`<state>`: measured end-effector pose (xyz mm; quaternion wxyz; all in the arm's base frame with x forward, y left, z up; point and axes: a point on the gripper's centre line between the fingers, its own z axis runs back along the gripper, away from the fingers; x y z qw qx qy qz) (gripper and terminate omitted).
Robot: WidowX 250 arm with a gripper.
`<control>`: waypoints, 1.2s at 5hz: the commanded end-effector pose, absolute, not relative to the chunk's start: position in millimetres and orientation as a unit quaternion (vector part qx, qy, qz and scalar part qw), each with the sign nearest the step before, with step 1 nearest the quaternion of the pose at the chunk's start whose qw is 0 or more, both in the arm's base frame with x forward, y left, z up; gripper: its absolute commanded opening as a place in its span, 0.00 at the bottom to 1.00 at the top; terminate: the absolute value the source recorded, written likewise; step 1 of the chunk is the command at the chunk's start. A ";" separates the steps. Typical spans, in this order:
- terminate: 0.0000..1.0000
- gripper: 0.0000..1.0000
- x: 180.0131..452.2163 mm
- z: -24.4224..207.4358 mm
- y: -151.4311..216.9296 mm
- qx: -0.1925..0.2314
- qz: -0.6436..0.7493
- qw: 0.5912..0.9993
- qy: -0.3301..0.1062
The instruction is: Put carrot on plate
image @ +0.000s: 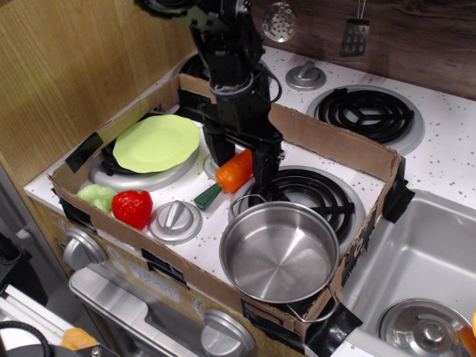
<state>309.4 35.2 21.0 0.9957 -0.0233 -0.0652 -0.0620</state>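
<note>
Near frame middle, open fingers [239, 165] straddle carrot [230, 174], not yet lifted. Next you grip it and carry it left, over plate [156, 142].

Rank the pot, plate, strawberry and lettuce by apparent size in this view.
1. Pot, though it sits nearest the camera.
2. Plate.
3. Strawberry and lettuce: too alike to rank; the strawberry partly hides the lettuce.
</note>
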 end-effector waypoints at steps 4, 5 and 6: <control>0.00 0.00 316.5 60.1 29.1 -0.013 -0.039 0.998 -0.049; 0.00 0.00 326.7 81.0 29.8 0.010 -0.054 0.997 -0.046; 0.00 0.00 324.6 93.4 54.4 0.070 -0.070 0.991 -0.090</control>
